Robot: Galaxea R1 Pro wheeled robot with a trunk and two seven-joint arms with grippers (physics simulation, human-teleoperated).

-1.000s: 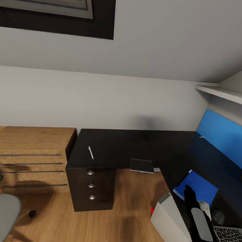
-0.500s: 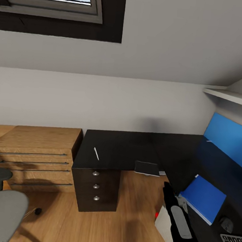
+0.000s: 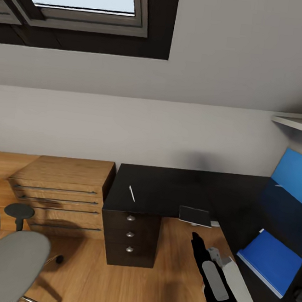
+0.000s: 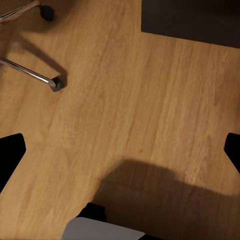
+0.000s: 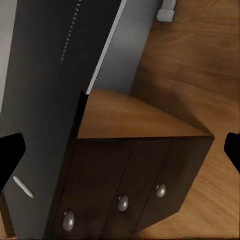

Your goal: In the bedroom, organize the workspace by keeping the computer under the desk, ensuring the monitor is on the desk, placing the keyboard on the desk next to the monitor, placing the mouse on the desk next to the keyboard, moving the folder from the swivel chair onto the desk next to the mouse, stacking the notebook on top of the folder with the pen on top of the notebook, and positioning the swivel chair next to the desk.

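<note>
With both end effectors spread wide and empty for travel, the pen [image 3: 131, 193] lies loose on the black worktop [image 3: 165, 189] above the drawers, awaiting the blue folder [image 3: 274, 261] at the right; the left wrist view adds the swivel chair's [image 3: 6, 262] chrome legs on bare floor

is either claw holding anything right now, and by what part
Nothing is held. Both wrist views show open fingertips with only wood floor and the black three-drawer desk between.
</note>
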